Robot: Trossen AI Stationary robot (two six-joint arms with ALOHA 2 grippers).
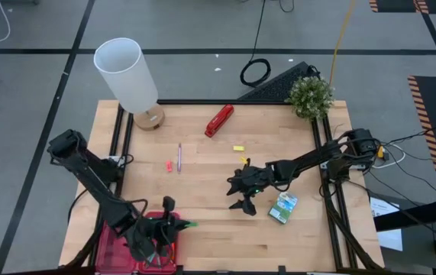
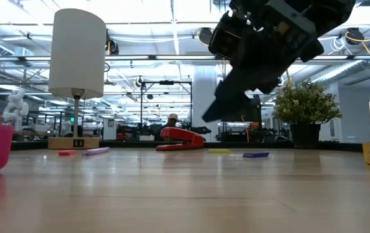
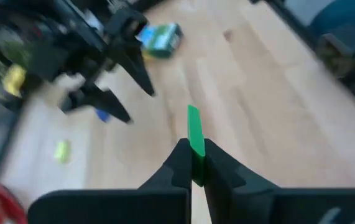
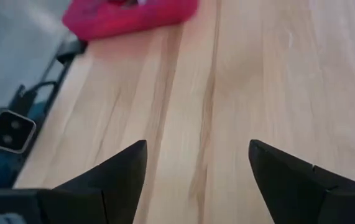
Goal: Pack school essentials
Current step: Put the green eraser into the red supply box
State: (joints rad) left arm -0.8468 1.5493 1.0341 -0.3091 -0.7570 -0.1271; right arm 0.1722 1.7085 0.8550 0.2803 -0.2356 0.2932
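One green marker sits pinched between our left gripper's closed fingers, its tip sticking out past them, above the pink bin at the table's near left corner. Ahead of that gripper, across bare wood, our right gripper hovers with fingers spread wide and nothing between them. Just beside it on the far side from us lies a blue eraser; the crayon box lies near it, toward the right edge. Farther off we see a yellow eraser, a purple pen, a small pink eraser and the red stapler.
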